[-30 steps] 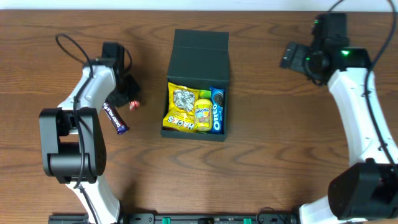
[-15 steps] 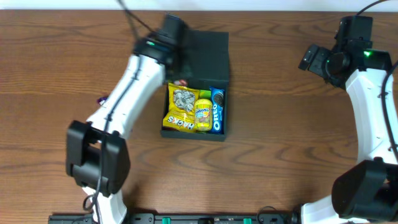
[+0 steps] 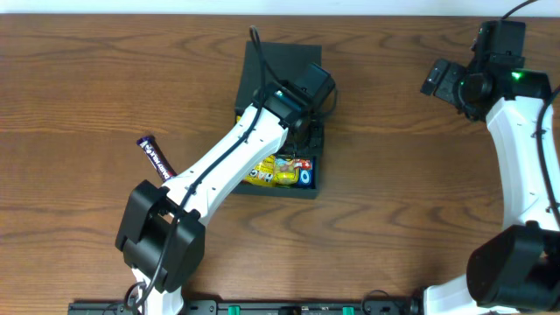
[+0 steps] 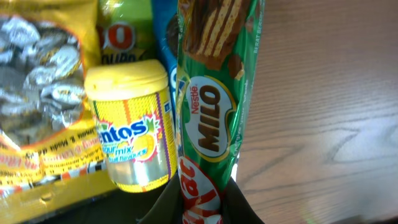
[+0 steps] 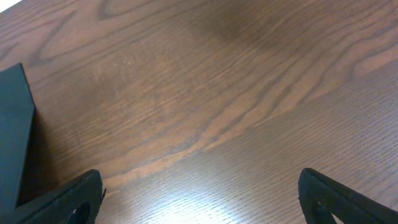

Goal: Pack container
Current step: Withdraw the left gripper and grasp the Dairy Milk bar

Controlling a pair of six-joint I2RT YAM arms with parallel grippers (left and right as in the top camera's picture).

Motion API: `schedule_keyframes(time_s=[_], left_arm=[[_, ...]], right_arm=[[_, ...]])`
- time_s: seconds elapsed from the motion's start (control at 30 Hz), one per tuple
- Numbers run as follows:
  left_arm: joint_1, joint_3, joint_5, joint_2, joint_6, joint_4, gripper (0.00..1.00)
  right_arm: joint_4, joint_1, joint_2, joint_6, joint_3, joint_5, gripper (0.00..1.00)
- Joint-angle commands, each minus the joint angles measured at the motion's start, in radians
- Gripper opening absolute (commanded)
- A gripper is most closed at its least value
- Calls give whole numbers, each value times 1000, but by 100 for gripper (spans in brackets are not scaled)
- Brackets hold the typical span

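The dark container (image 3: 282,59) stands open at the table's middle, its flap lid lying back. It holds a yellow Hacks bag (image 4: 37,93), a yellow Mentos tub (image 4: 134,130) and a blue Oreo pack (image 4: 165,37). My left gripper (image 4: 202,202) is over the box's right side (image 3: 304,131), shut on the red end of a green Milo packet (image 4: 200,186). My right gripper (image 5: 211,199) is open and empty, well right of the box (image 3: 435,79).
A purple chocolate bar (image 3: 157,159) lies on the wooden table left of the container. The container's corner shows at the left edge of the right wrist view (image 5: 12,137). My left arm crosses the box's front left.
My left gripper went from the snacks at the table's left, over the lid, to above the box's right side, carrying the Milo packet. The right arm shifted slightly right, then held still.
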Motion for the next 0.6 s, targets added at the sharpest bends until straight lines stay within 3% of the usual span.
schedule_keyframes(time_s=[0.0, 0.1, 0.13, 0.17, 0.2, 0.27, 0.37, 0.57], left_arm=[[4, 10, 1, -19, -115, -13, 6], [1, 10, -2, -19, -114, -9, 8], [1, 10, 0, -19, -114, -6, 23], [1, 10, 0, -19, -114, -2, 47], [1, 10, 0, -19, -114, 3, 65], [1, 10, 0, -19, -103, 12, 82], [2, 10, -1, -20, -41, 19, 83], [60, 18, -68, -72, -18, -14, 67]], right_arm=[[0, -7, -3, -11, 13, 3, 99], [0, -7, -3, -11, 13, 3, 99], [0, -7, -3, -11, 13, 3, 99], [0, -7, -3, -11, 13, 3, 99], [0, -7, -3, -11, 13, 3, 99], [0, -7, -3, -11, 13, 3, 99], [0, -7, -3, -11, 13, 3, 99], [2, -7, -3, -11, 13, 3, 99]])
